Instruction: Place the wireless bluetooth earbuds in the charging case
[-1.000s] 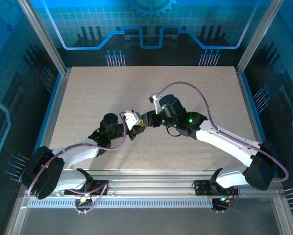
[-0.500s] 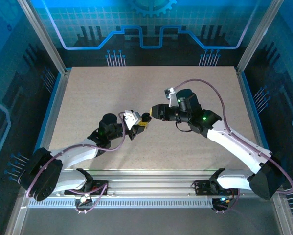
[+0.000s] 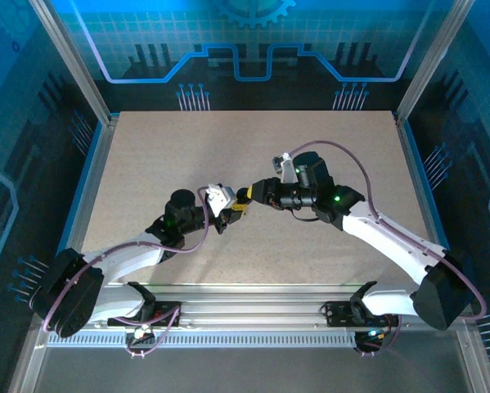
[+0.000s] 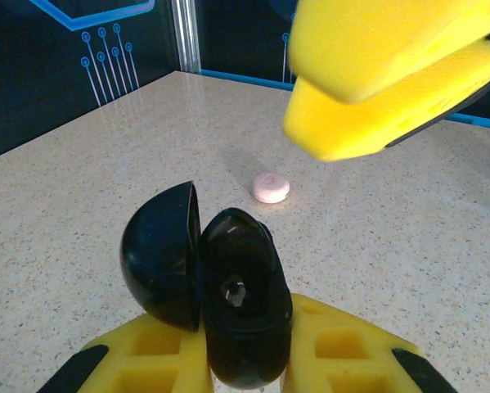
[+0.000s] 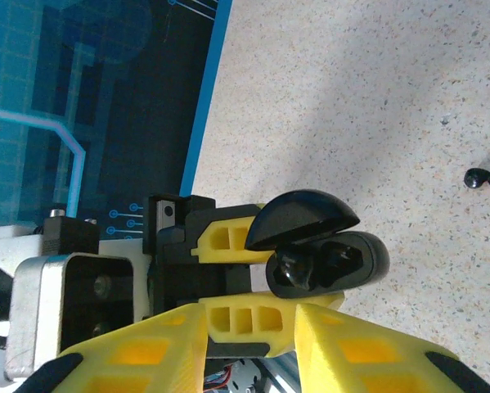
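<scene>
Left claw [image 4: 245, 360] clamped on open black case [image 4: 240, 307]; right claw [image 5: 249, 348] parted, empty, just beside case.

Robot lab cell: aluminium frame [image 3: 71, 57], blue circuit-print panels [image 3: 245, 41], speckled table [image 3: 146, 164].

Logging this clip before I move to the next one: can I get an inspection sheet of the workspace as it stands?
Surface: speckled beige table.
Job's things: open black charging case, lid up, one dark earbud seated in its wells; a loose black earbud on the table.
Clutter: closed pale pink case lying flat.
Grippers: left gripper shut on the black case; right gripper open, facing the case.
Cables: purple cable looped over the right arm.
Surroundings: blue printed panels, aluminium frame.
</scene>
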`<action>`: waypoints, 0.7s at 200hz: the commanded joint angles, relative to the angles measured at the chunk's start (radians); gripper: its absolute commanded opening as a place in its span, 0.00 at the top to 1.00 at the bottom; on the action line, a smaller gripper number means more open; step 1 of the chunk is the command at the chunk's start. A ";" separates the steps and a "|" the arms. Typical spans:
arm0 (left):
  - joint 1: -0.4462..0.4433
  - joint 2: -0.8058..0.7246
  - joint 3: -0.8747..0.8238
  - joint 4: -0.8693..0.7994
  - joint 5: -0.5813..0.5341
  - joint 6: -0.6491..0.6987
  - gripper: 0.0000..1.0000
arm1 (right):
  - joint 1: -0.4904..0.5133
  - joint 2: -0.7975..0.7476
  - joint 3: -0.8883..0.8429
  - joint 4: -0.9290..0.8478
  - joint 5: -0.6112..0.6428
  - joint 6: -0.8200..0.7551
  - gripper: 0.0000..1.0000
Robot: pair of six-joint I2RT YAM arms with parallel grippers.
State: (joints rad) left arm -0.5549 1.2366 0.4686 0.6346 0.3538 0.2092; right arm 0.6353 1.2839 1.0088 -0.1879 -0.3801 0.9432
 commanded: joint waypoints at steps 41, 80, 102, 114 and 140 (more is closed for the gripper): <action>-0.005 -0.026 -0.010 0.027 0.006 0.007 0.89 | -0.013 0.034 -0.011 0.066 -0.033 0.029 0.67; -0.005 -0.028 -0.005 0.020 0.007 0.011 0.89 | -0.012 0.052 -0.006 0.068 -0.032 0.032 0.64; -0.005 -0.029 -0.005 0.018 0.008 0.011 0.89 | -0.011 0.063 -0.006 0.068 -0.034 0.033 0.63; -0.005 -0.028 -0.005 0.018 0.010 0.010 0.89 | -0.011 0.067 -0.006 0.074 -0.037 0.036 0.63; -0.005 -0.028 -0.005 0.019 0.010 0.010 0.89 | -0.008 0.075 -0.004 0.081 -0.039 0.037 0.64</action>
State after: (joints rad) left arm -0.5549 1.2346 0.4686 0.6338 0.3534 0.2100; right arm 0.6334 1.3460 1.0069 -0.1375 -0.4015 0.9695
